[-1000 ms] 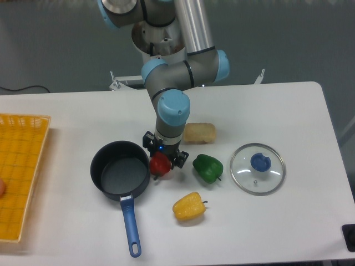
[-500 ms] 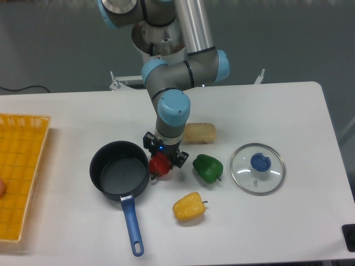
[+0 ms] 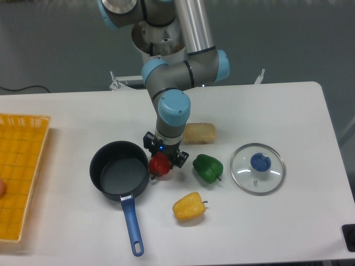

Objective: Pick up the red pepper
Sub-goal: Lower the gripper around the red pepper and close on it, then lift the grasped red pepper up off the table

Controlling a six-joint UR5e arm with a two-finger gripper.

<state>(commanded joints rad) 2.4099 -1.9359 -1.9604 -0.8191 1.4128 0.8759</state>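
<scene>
Near the middle of the tabletop (image 3: pixel 77 116), the tool (image 3: pixel 162 159) points straight down with its fingers clenched around the red pepper (image 3: pixel 160 165), which sits just beside the right rim of a dark pot (image 3: pixel 119 170) with a blue handle. Behind the tool lies a tan sponge-like block (image 3: pixel 199 133). Right of the red pepper, slightly apart, rests a green pepper (image 3: pixel 207 168), and toward the front edge lies a yellow pepper (image 3: pixel 189 206). Further right, a glass lid (image 3: pixel 258 168) with a blue knob lies flat. Along the left edge sits a yellow basket (image 3: pixel 19 172). Whether the red pepper touches the tabletop cannot be told
</scene>
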